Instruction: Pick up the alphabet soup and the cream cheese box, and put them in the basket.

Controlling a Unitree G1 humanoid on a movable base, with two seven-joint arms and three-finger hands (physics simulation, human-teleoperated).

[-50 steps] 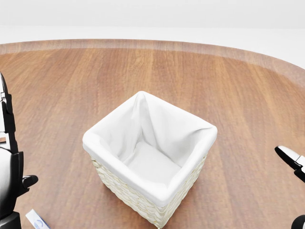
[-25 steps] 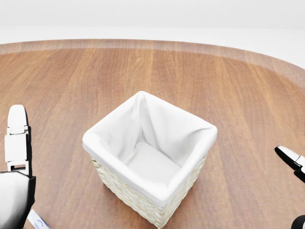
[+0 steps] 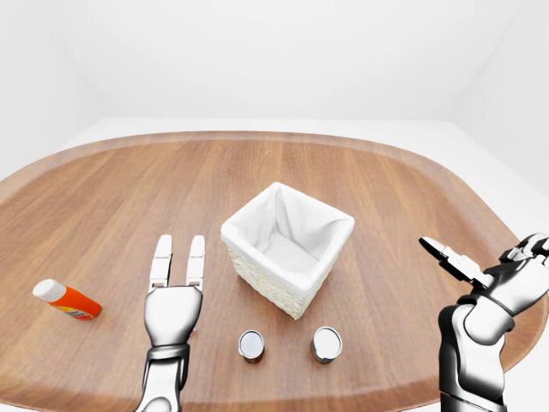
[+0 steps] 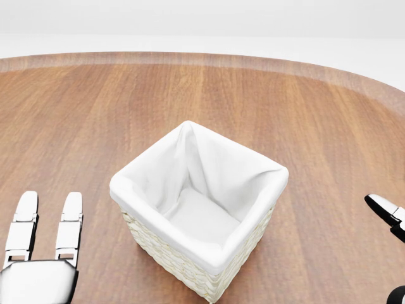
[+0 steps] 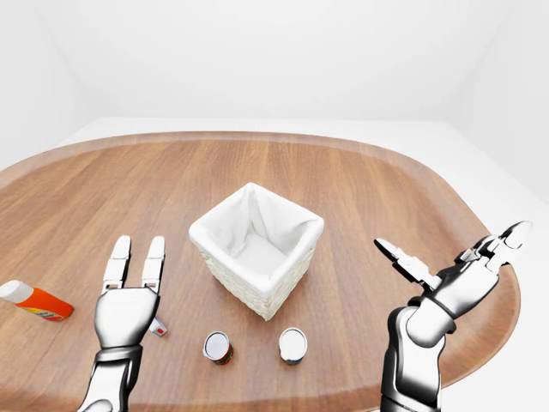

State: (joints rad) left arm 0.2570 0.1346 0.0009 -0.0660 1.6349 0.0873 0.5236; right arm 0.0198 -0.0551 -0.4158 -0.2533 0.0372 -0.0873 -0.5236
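- Left-eye view: two cans stand below the basket; which one is the alphabet soup I cannot tell.
- Head view: the left hand hovers, fingers straight and apart.
- Right-eye view: the right hand is splayed; a small box, perhaps the cream cheese, lies half hidden beneath the left hand, which could knock it away.

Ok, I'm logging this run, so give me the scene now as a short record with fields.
basket: white-lined wicker basket, nothing inside
cans: two cans upright on the table, below the basket in the left-eye view
bottle: orange bottle lying at left
left robot hand: open, fingers straight, holding nothing
right robot hand: open, holding nothing
cream cheese box: cannot tell
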